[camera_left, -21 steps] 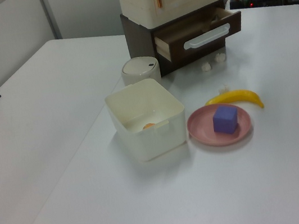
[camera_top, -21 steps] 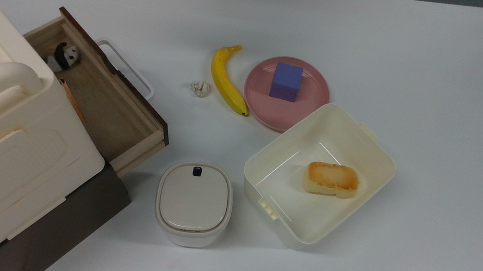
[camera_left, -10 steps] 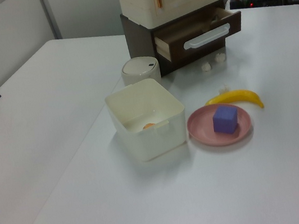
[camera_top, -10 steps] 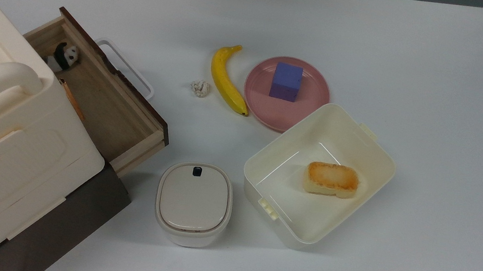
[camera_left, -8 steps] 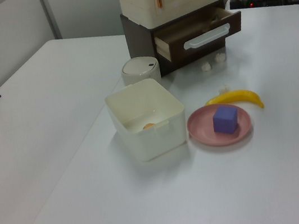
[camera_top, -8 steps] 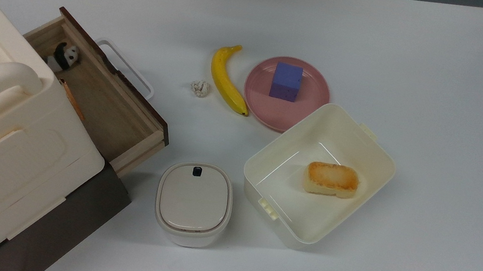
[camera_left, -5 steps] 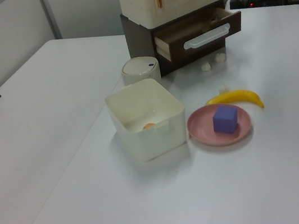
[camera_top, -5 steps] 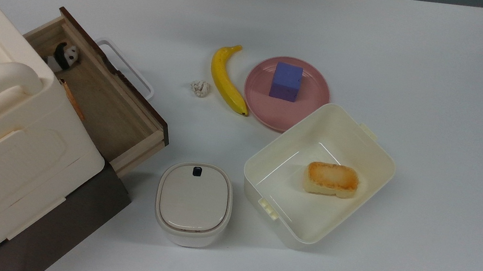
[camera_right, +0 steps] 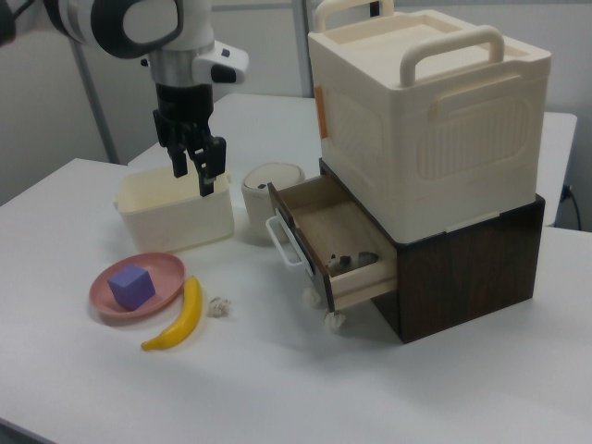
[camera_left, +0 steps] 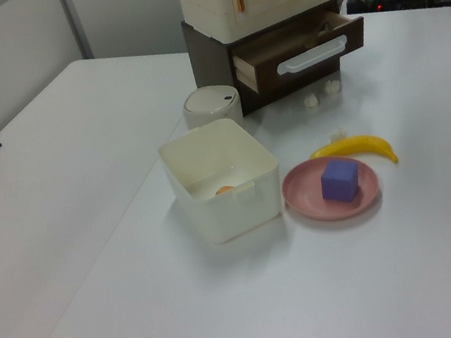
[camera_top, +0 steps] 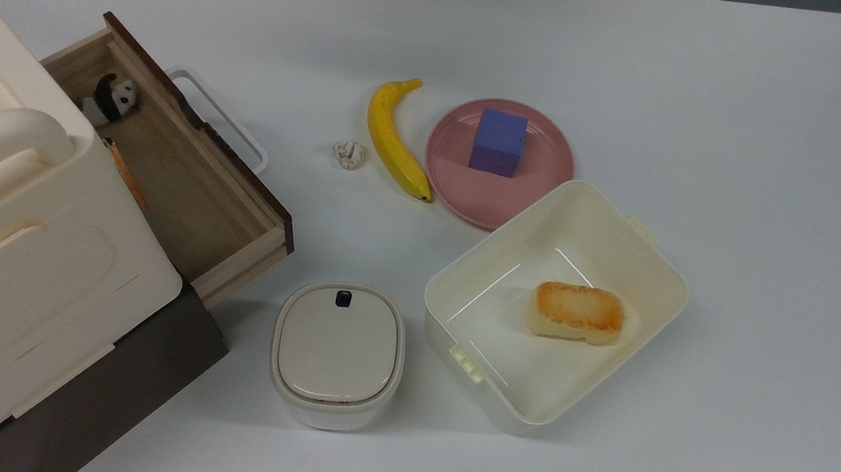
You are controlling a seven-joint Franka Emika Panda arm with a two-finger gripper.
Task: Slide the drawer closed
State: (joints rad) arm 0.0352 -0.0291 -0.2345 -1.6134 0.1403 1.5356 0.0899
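Hanging vertical, claw (camera_right: pixel 203 181) mostly open, empty, well apart from open drawer (camera_right: pixel 335 242).

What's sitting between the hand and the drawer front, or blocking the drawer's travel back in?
Nothing visible. In the right view the hand hangs in the air above the table, apart from the drawer, with open space between them. Inside the drawer, a small panda figure sits low in a corner, below the walls. The lidded bin stands beside the drawer's path.

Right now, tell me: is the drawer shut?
No, the drawer stands pulled out of the cabinet, its wooden inside showing.
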